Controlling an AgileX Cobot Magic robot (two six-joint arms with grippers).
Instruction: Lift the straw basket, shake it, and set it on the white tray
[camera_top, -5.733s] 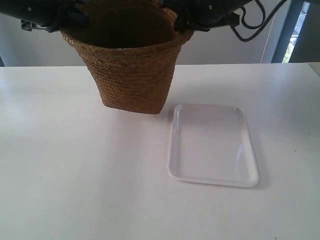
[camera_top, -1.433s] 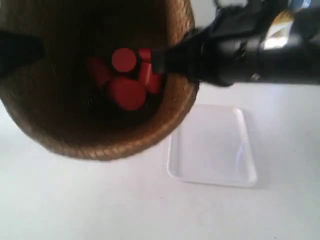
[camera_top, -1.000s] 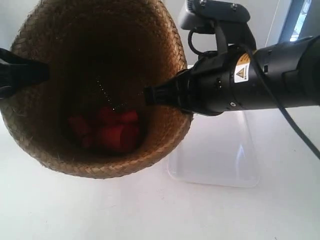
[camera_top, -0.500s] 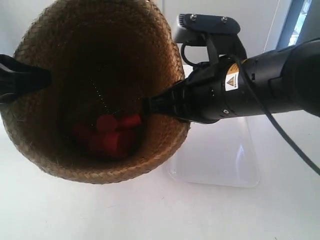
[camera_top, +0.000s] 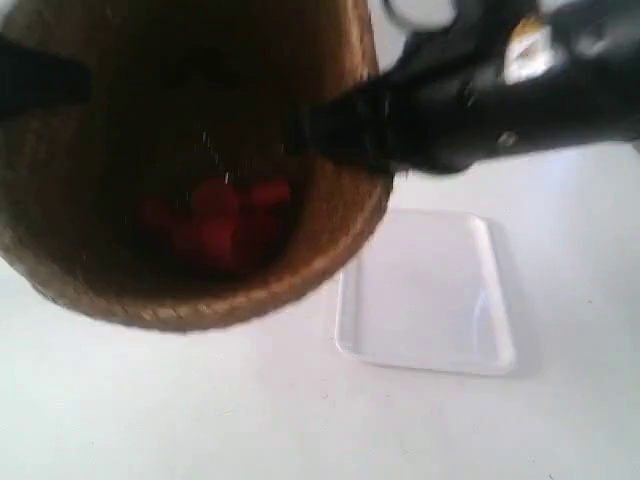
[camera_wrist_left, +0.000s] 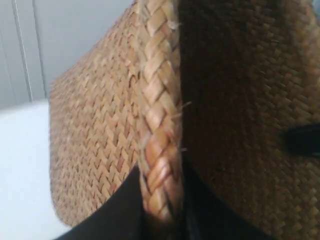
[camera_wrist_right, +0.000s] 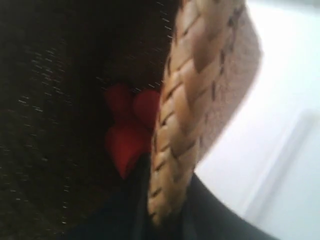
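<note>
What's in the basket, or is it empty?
Not empty. The straw basket is tipped toward the exterior camera, and several red pieces lie at its bottom. The blur hides what they are.

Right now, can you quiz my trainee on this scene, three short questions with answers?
1. True or false: the basket rests on the tray.
2. What colour are the pieces inside the basket? A blue, B red, C green.
3. Fill in: the left claw and the right claw each clamp the basket's ____.
Key: 1 false, it is held up and tilted; 2 B; 3 rim.
</note>
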